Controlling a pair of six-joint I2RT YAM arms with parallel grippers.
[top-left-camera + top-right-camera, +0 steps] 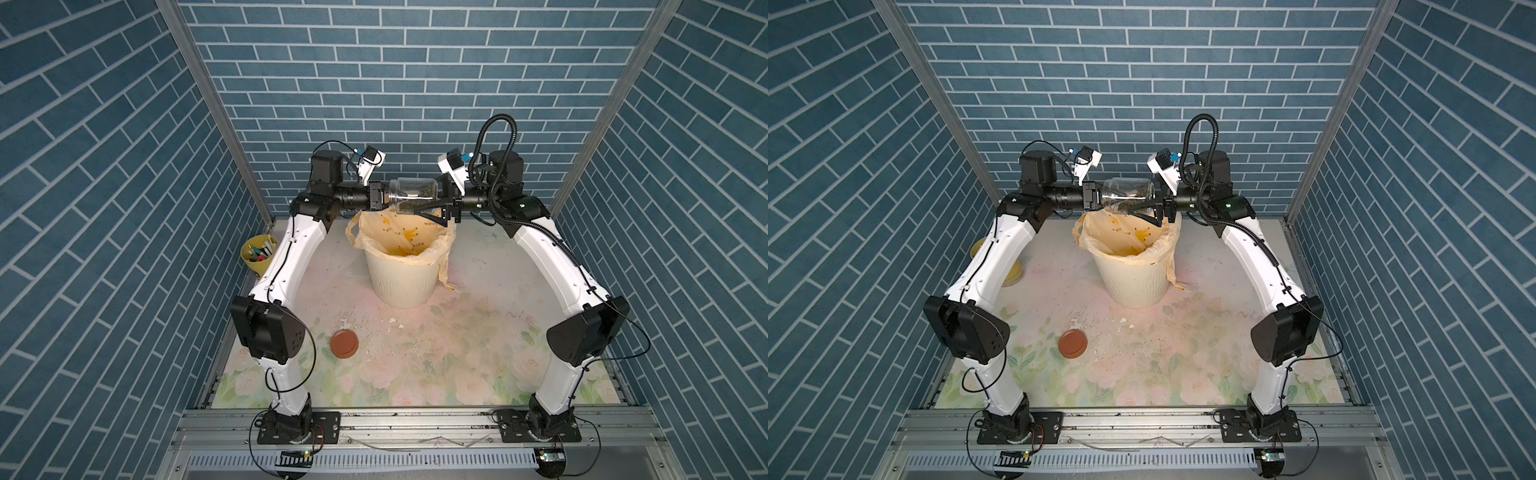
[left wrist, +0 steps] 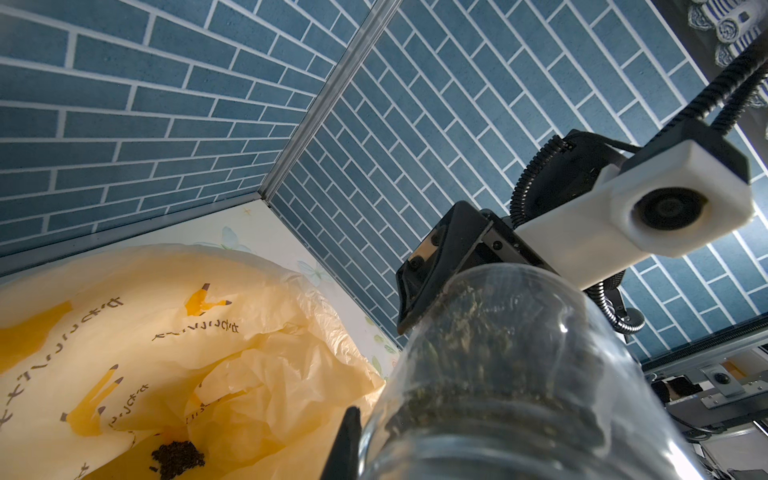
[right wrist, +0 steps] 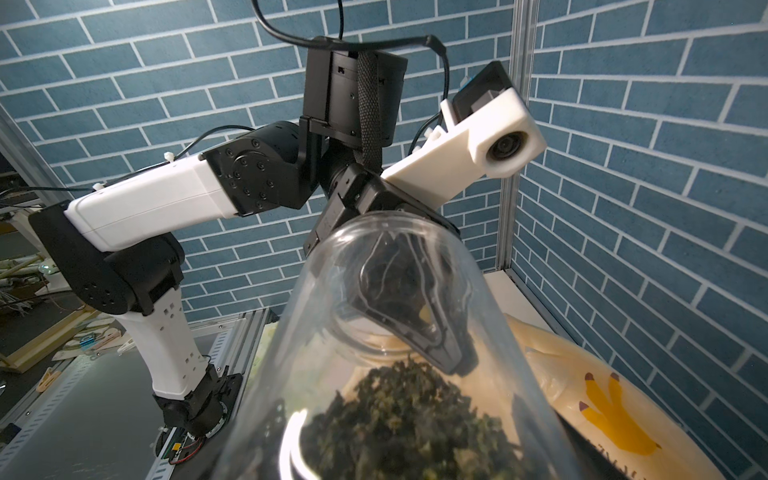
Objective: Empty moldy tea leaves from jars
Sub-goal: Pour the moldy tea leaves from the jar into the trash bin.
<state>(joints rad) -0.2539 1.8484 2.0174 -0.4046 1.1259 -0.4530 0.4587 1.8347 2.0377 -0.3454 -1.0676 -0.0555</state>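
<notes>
Left arm (image 1: 286, 257) and right arm (image 1: 548, 257): white link shells, black joint housings (image 3: 249, 174) with ringed screws. Thin black cables (image 1: 315, 352) loop at elbows and bases. Ribbed black conduit (image 1: 498, 120) arches over right arm. White camera housing (image 1: 370, 160) on each wrist.

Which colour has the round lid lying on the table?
The lid is plain reddish-brown, without pattern; it shows best in a top view.

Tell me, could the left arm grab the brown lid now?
Probably not yet: the left gripper is shut on the jar above the bin, though the lid lies unobstructed on the mat.
</notes>
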